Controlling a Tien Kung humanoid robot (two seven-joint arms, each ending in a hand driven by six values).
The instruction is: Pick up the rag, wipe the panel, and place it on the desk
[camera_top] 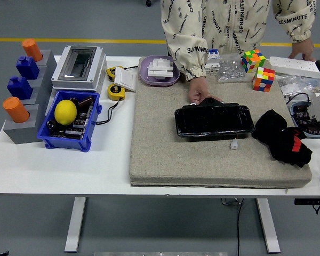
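Observation:
A black rag (281,137) with a small red tag lies crumpled on the right part of the grey felt mat (165,154). The glossy black panel (214,121) lies flat in the middle of the mat, left of the rag, with a small white plug (233,144) just in front of it. A person at the far side rests one hand (200,92) on the panel's far left edge and the other hand (301,49) on a white power strip (294,65). Only the tips of my hands are in view, one at the right edge and one at the bottom left corner.
A blue bin (69,121) with a yellow lemon, a grey block with orange and blue pegs (22,90), a grey switch box (79,66), tape measures (116,91) and a purple dish (159,71) stand left. Two colour cubes (258,69) and parts boxes (312,109) sit right.

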